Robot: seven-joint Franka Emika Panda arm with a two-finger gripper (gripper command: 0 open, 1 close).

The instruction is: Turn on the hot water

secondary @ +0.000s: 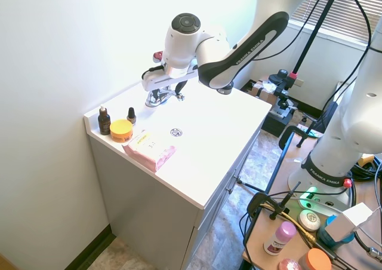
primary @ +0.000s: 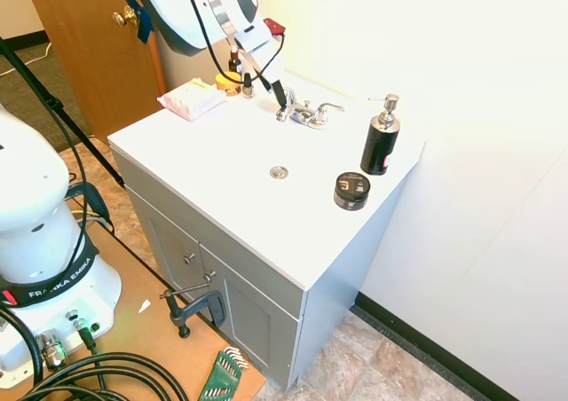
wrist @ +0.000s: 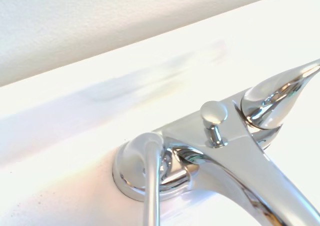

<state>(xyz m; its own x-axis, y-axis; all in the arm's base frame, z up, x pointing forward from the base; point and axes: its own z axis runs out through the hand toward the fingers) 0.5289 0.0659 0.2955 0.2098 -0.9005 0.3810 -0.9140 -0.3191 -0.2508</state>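
Observation:
The small chrome faucet stands at the back of the white vanity top, close to the wall. My gripper reaches down to its left lever handle, at or just above it. From the other side, the gripper hangs right over the faucet and hides part of it. Up close in the wrist view, the faucet shows one lever pointing toward the camera, the lift-rod knob and the second lever. No water shows at the spout.
A black pump bottle and a round black tin stand right of the faucet. The drain lies in front of it. A pink package, an orange tin and small dropper bottles sit at the left. The wall runs just behind.

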